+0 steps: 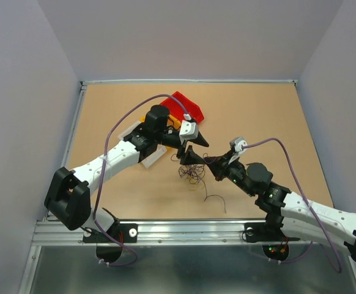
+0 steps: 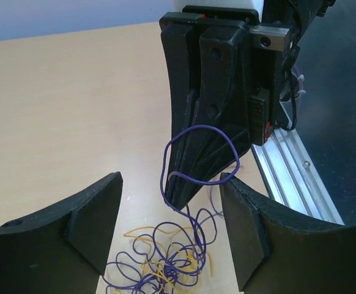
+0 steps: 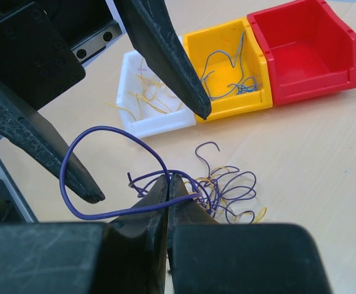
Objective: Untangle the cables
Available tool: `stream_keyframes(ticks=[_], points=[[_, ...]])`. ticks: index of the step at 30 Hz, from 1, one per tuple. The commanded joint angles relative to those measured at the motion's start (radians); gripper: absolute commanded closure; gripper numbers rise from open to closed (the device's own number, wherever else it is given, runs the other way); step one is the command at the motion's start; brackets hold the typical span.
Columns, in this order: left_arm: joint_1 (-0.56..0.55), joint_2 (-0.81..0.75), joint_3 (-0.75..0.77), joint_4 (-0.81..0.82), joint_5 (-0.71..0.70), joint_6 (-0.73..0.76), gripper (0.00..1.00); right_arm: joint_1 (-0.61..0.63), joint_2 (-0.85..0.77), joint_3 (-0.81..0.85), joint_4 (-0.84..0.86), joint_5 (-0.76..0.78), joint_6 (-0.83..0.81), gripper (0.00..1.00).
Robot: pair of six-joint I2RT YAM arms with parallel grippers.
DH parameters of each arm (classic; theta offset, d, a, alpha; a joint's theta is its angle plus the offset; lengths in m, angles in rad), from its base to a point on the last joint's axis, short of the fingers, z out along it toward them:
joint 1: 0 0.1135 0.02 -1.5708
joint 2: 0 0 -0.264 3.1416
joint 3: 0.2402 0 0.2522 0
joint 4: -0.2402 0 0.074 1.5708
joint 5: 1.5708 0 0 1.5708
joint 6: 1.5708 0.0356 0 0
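Observation:
The cables lie in a loose clump of thin purple and yellowish wires on the table, also seen in the left wrist view and the right wrist view. My right gripper is shut on a purple cable, which arcs up in a loop from its tip. In the left wrist view that loop hangs off the right gripper. My left gripper is open, its fingers standing either side of the right gripper's tip and high above the clump. Nothing is between them but that tip and the loop.
A red bin, a yellow bin holding blue wires and a white bin holding yellow wires stand in a row behind the clump. A single dark wire trails from the clump towards the table's front edge. The metal rail runs along that edge.

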Motion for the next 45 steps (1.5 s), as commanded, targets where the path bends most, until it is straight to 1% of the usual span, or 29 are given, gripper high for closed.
stream_keyframes(ticks=[1, 2, 3, 6, 7, 9, 10, 13, 18, 21, 22, 24, 25, 26, 28, 29, 31, 32, 34, 35, 36, 37, 38, 40, 42, 43, 45], points=[[-0.018, -0.043, -0.01, 0.028, -0.033, 0.029, 0.24, -0.002, 0.018, 0.037, 0.028, -0.024, 0.003, 0.99], [-0.018, -0.042, -0.01, 0.028, -0.031, 0.029, 0.25, -0.002, 0.026, 0.042, 0.028, -0.027, 0.001, 1.0], [-0.021, -0.036, -0.008, 0.028, -0.027, 0.026, 0.33, -0.004, 0.032, 0.042, 0.028, -0.028, 0.003, 1.0], [-0.024, -0.031, -0.002, 0.023, -0.02, 0.026, 0.51, -0.002, 0.058, 0.051, 0.028, -0.036, 0.003, 0.99], [-0.026, -0.029, -0.001, 0.022, -0.023, 0.028, 0.63, -0.002, 0.064, 0.051, 0.029, -0.039, 0.003, 0.99], [-0.026, -0.033, 0.004, 0.014, -0.026, 0.029, 0.81, -0.002, 0.078, 0.054, 0.029, -0.042, 0.003, 0.99], [-0.028, -0.034, 0.005, 0.013, -0.029, 0.029, 1.0, -0.004, 0.084, 0.056, 0.032, -0.044, 0.003, 1.0], [-0.028, -0.051, 0.015, 0.005, -0.031, 0.016, 1.0, -0.002, 0.106, 0.054, 0.044, -0.047, 0.001, 0.99], [-0.026, -0.121, 0.022, 0.003, -0.011, -0.017, 1.0, -0.002, 0.176, 0.054, 0.081, -0.048, -0.005, 0.9], [-0.026, -0.19, 0.054, 0.009, -0.003, -0.062, 1.0, -0.002, 0.265, 0.071, 0.115, -0.051, -0.009, 0.75], [-0.028, -0.23, 0.065, 0.016, -0.002, -0.081, 1.0, -0.002, 0.317, 0.089, 0.124, -0.054, -0.009, 0.68], [-0.026, -0.269, 0.099, 0.061, -0.01, -0.128, 1.0, -0.002, 0.378, 0.109, 0.135, -0.073, -0.009, 0.66], [-0.031, -0.301, 0.116, 0.077, -0.025, -0.176, 1.0, -0.002, 0.444, 0.12, 0.142, -0.082, -0.006, 0.65], [-0.029, -0.316, 0.163, 0.082, -0.075, -0.188, 1.0, -0.002, 0.473, 0.14, 0.143, -0.094, -0.005, 0.65], [-0.029, -0.344, 0.235, 0.037, -0.162, -0.162, 1.0, -0.002, 0.527, 0.157, 0.144, -0.099, 0.012, 0.66], [-0.029, -0.35, 0.314, 0.017, -0.309, -0.162, 1.0, -0.002, 0.549, 0.163, 0.143, -0.1, 0.018, 0.68], [-0.026, -0.341, 0.393, -0.01, -0.478, -0.17, 1.0, -0.004, 0.589, 0.175, 0.144, -0.1, 0.037, 0.69], [-0.023, -0.332, 0.468, -0.029, -0.648, -0.185, 1.0, -0.002, 0.593, 0.175, 0.146, -0.1, 0.043, 0.69], [-0.006, -0.303, 0.536, -0.053, -0.771, -0.207, 1.0, -0.002, 0.592, 0.172, 0.144, -0.093, 0.056, 0.7], [0.006, -0.272, 0.563, -0.066, -0.804, -0.213, 1.0, -0.002, 0.589, 0.168, 0.146, -0.084, 0.061, 0.74], [0.027, -0.261, 0.59, -0.078, -0.838, -0.225, 1.0, -0.002, 0.583, 0.165, 0.144, -0.07, 0.069, 0.76], [0.032, -0.249, 0.587, -0.075, -0.865, -0.231, 1.0, -0.002, 0.572, 0.16, 0.146, -0.062, 0.072, 0.78], [0.037, -0.246, 0.566, -0.054, -0.923, -0.23, 1.0, -0.002, 0.567, 0.152, 0.144, -0.045, 0.079, 0.8], [0.052, -0.234, 0.542, -0.026, -1.011, -0.23, 1.0, -0.002, 0.56, 0.143, 0.146, -0.031, 0.086, 0.81], [0.1, -0.212, 0.541, -0.003, -1.075, -0.254, 1.0, -0.002, 0.56, 0.14, 0.144, -0.018, 0.092, 0.8], [0.174, -0.174, 0.554, -0.012, -1.07, -0.295, 1.0, -0.002, 0.56, 0.14, 0.144, -0.016, 0.098, 0.8], [0.253, -0.131, 0.597, -0.036, -0.966, -0.346, 1.0, -0.002, 0.563, 0.14, 0.146, -0.02, 0.101, 0.78]])
